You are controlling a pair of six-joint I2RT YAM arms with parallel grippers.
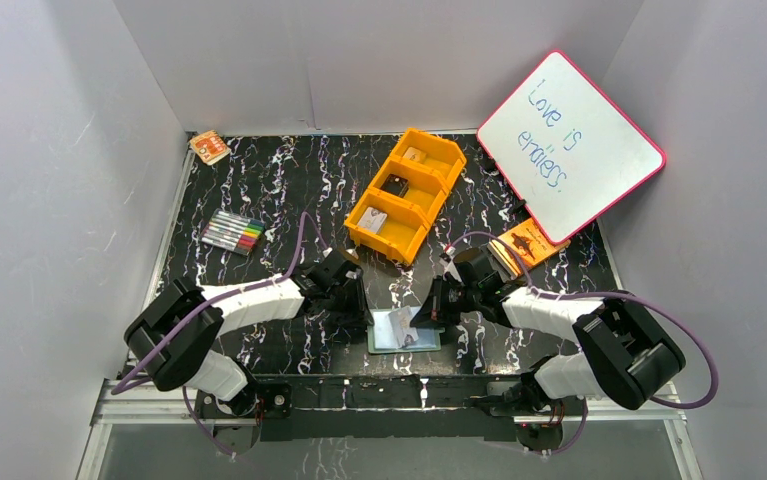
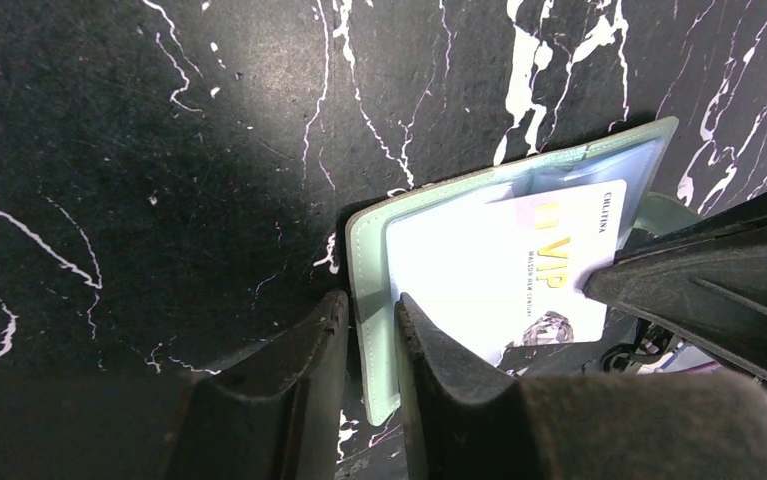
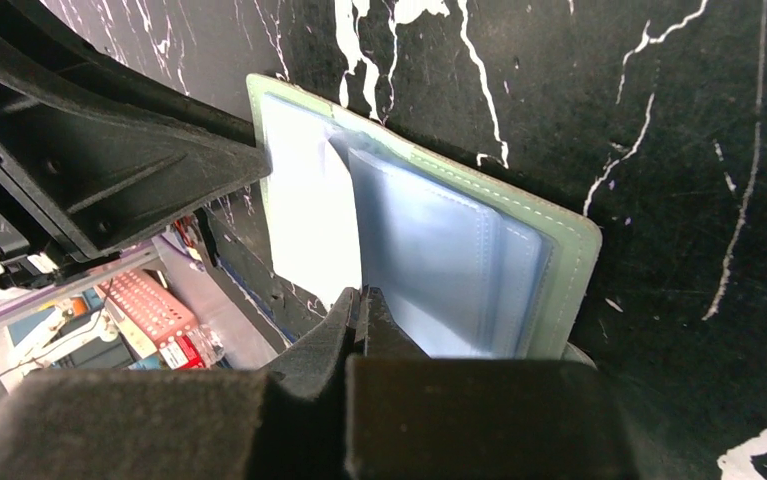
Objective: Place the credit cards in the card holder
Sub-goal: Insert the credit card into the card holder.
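Left gripper (image 2: 371,305), arm bent low and inward, is slightly open at the open card holder's left cover edge, while I see the right gripper (image 3: 362,297) closed, tips touching the white card (image 2: 489,270) on it, orange tray (image 1: 387,240) beyond.

I log: black tabletop (image 1: 279,170), white marble-look veining; plain pale grey walls (image 1: 49,150) left, back and right; aluminium rail (image 1: 399,412) along near edge; soft even light

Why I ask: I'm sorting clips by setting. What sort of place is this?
Probably a lab test booth: plain white walls around a black marbled table, two robot arms bolted at its near edge, a propped whiteboard.
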